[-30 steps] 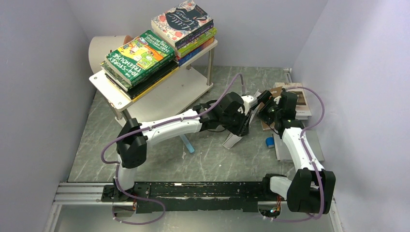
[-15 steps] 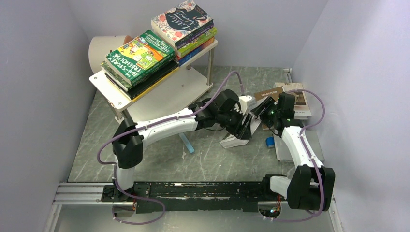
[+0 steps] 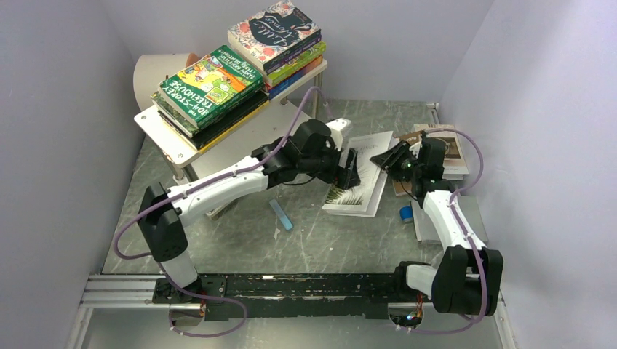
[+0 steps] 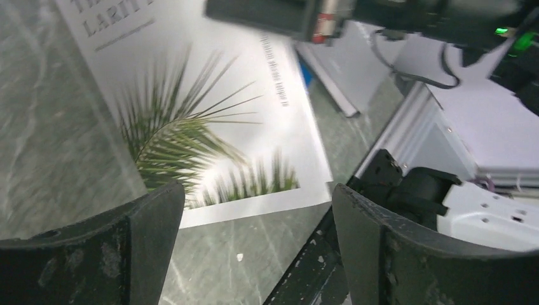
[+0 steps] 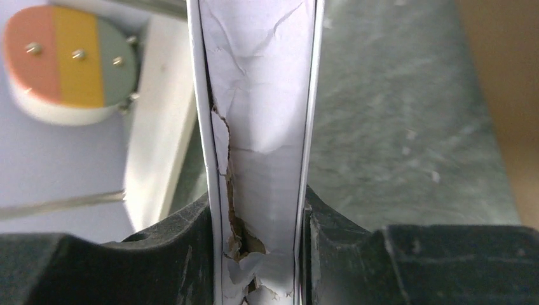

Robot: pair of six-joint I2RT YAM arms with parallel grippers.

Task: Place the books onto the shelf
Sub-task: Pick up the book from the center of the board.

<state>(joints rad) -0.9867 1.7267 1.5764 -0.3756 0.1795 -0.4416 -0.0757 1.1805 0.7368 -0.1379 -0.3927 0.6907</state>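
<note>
White book (image 3: 358,185) pinched by one edge, right of the shelf (image 3: 244,149)
The right gripper (image 3: 389,158) was clamped on its torn edge; the left gripper (image 3: 349,169) hung wide open over the cover, holding nothing. Held so thinly, the book could sag, tear or slip; farther back, a swing might knock the stacked books (image 3: 218,87) on the shelf's top board.
</note>
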